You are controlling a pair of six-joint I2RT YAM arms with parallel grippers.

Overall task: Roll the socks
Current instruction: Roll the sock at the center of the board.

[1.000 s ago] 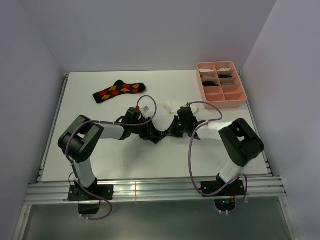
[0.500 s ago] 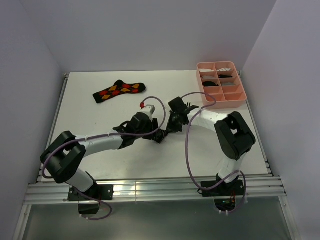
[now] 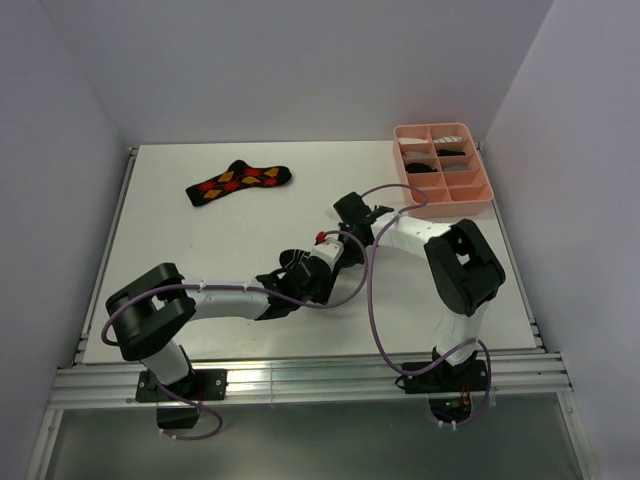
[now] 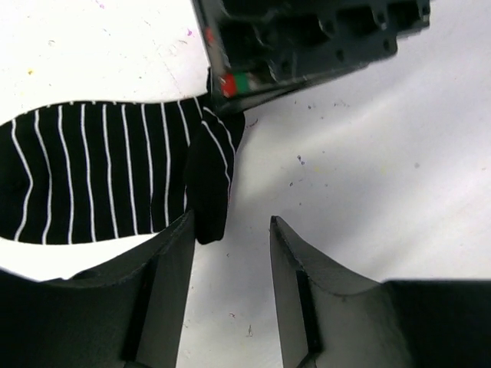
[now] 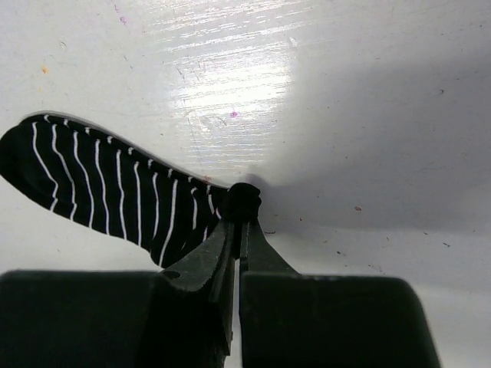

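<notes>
Fingers (image 5: 205, 264) of right gripper (image 5: 238, 222) are pressed together on a bunched edge of the black white-striped sock (image 5: 107, 184), with a small knob of fabric poking past the tips at 12 o'clock. Rest of that sock lies flat on the table (image 5: 368, 92), fanning off toward 9–10 o'clock from the pinch. Pinch looks meant to anchor or lift that end so a roll can start. On left gripper (image 4: 230, 226) the fingers are apart with nothing between them. The sock's folded-over end sits just beside the 9 o'clock finger, touching or nearly, can't tell which, and the right gripper's body is just past it at 12 o'clock. Judgement: left is lining up to take the fold while right holds, and the roll is barely begun. In the top view both wrists crowd the table centre and hide this sock. Flat and unrolled, argyle sock (image 3: 238, 181) lies at 11 o'clock from centre, well apart from both arms and not handled. Far 1–2 o'clock corner holds pink tray (image 3: 482, 196), with dark and pale items in its far compartments, too small to name.
</notes>
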